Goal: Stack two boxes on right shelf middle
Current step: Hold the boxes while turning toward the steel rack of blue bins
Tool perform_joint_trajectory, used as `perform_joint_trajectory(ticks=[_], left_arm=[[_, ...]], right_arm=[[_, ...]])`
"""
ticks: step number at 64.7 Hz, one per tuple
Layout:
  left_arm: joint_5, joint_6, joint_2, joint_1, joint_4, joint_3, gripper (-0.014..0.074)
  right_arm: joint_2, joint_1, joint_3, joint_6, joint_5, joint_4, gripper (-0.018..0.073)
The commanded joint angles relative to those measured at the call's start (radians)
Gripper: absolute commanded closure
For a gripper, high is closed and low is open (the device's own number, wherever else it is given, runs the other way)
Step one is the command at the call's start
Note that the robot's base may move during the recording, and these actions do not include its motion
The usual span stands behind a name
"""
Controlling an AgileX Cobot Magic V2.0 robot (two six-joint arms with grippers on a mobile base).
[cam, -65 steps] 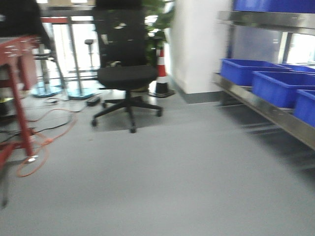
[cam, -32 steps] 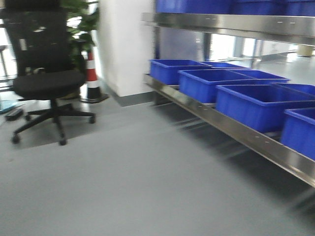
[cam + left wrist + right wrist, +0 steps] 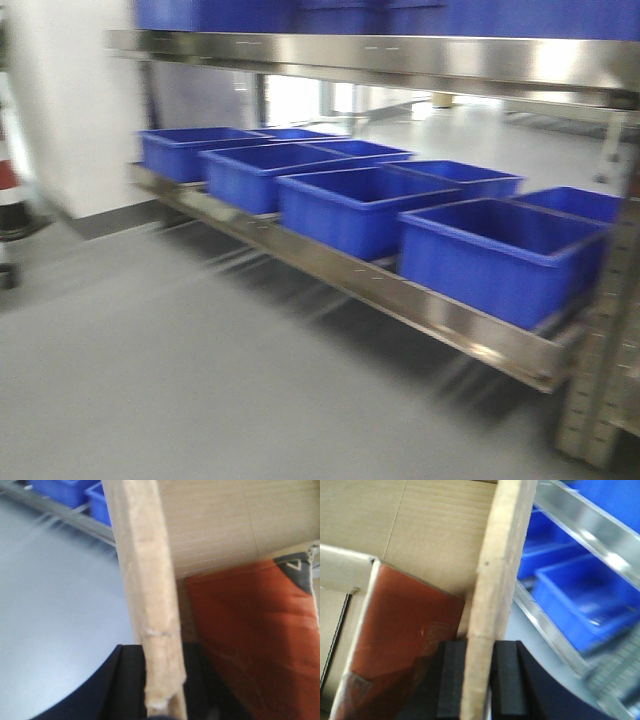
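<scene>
Both grippers hold one open brown cardboard box by its walls. In the left wrist view my left gripper (image 3: 161, 682) is shut on the box's (image 3: 215, 525) upright edge, with black fingers (image 3: 125, 680) on either side. The right gripper (image 3: 479, 680) clamps the opposite wall of the same box (image 3: 420, 525). A red printed carton (image 3: 250, 630) (image 3: 405, 625) lies inside the box. The stainless-steel shelf (image 3: 400, 55) fills the front view, its shiny lip running across the top. No gripper shows in the front view.
Several blue plastic bins (image 3: 350, 205) stand in a row on the rack's lower level (image 3: 400, 300). A grey perforated upright (image 3: 600, 380) stands at the right edge. Grey floor (image 3: 150, 380) lies in front, a white wall (image 3: 70, 110) at left. Bins also show in the wrist views (image 3: 65, 490) (image 3: 585, 590).
The front view has swung to the right: the red-framed table and nearly all of the office chair have left the frame, the cone only partly, and the steel rack with blue bins now fills it, closer.
</scene>
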Motion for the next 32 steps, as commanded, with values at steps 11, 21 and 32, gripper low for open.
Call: perform_joint_trajectory(ticks=[11,21,32], left_arm=[[-0.05,0.009,-0.014,-0.005,-0.005,-0.01,0.0708],[-0.05,0.009,-0.014,-0.005,-0.005,-0.01,0.0708],[-0.05,0.009,-0.014,-0.005,-0.005,-0.01,0.0708]], right_arm=[[-0.006,-0.008,-0.011,-0.008,-0.046,-0.022,0.0713],[-0.006,-0.008,-0.011,-0.008,-0.046,-0.022,0.0713],[-0.006,-0.008,-0.011,-0.008,-0.046,-0.022,0.0713]])
